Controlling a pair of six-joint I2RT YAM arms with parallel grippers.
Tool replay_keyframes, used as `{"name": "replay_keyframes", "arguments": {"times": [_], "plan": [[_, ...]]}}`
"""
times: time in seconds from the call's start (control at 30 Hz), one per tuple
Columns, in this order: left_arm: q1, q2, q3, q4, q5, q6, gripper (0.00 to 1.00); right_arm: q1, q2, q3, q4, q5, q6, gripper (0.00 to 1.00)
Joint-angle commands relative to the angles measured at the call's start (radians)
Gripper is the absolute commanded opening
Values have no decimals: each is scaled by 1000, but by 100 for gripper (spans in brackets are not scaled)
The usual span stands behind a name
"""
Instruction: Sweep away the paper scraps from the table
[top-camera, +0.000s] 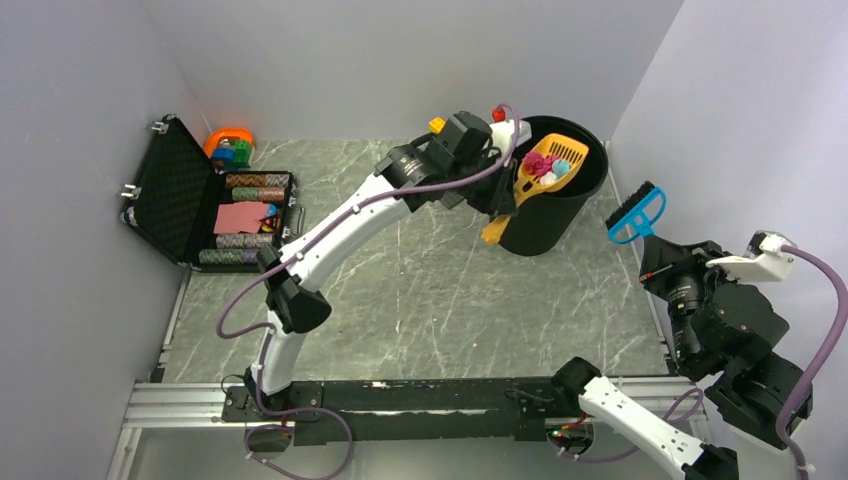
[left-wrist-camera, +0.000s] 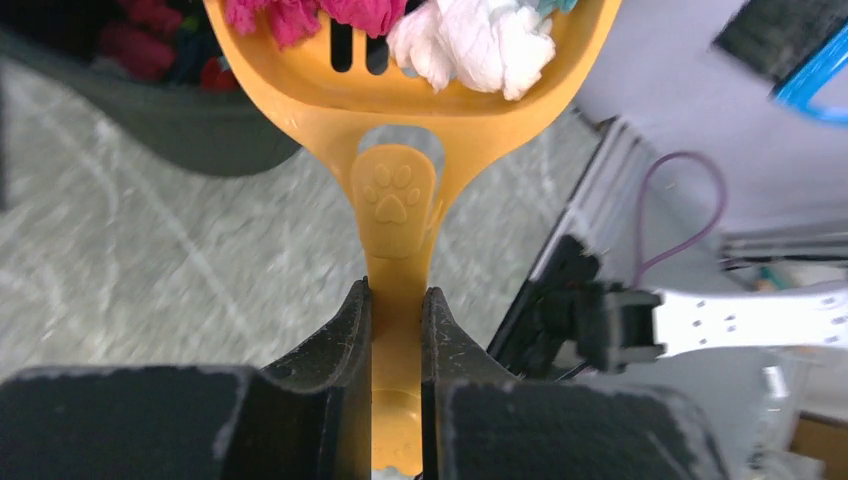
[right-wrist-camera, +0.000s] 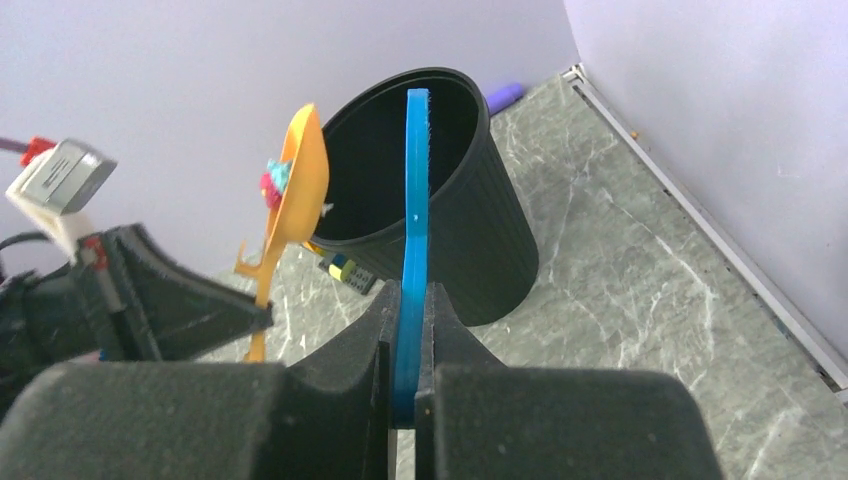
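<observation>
My left gripper (top-camera: 492, 196) (left-wrist-camera: 397, 295) is shut on the handle of a yellow-orange slotted scoop (top-camera: 550, 165) (left-wrist-camera: 400, 120). The scoop is tilted over the open black bin (top-camera: 560, 215) (right-wrist-camera: 470, 250) and holds pink, white and teal paper scraps (top-camera: 541, 163) (left-wrist-camera: 470, 45) (right-wrist-camera: 273, 180). More scraps (left-wrist-camera: 140, 45) lie inside the bin. My right gripper (top-camera: 655, 245) (right-wrist-camera: 405, 290) is shut on a blue brush (top-camera: 635, 215) (right-wrist-camera: 414, 200), held in the air at the right edge of the grey-green marble table (top-camera: 430, 290), apart from the bin.
An open black case (top-camera: 190, 200) with poker chips lies at the far left, with an orange toy (top-camera: 230, 145) behind it. A small brick build (right-wrist-camera: 345, 270) sits by the bin's foot. A black rail (top-camera: 400, 395) runs along the near edge. Walls close in on three sides.
</observation>
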Motion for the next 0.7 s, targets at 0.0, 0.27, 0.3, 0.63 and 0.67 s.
{"name": "replay_keyframes", "arguments": {"times": [0.0,0.27,0.3,0.63,0.67], "plan": [[68,73,35,312,295,-190,0,1,14,-1,32,23,2,0],[219,118,-208,851,605,-793,0,1,-21,-55,101,-34,-12,0],[227,119,-243,918,625,-853,0,1,-18,-55,94,-35,-9,0],[245,89,-552,1459,662,-1369,0,2,-23,-84,93,-43,3,0],[245,92,-569,1511,660,-1412,0,1,-22,-86,90,-45,6,0]]}}
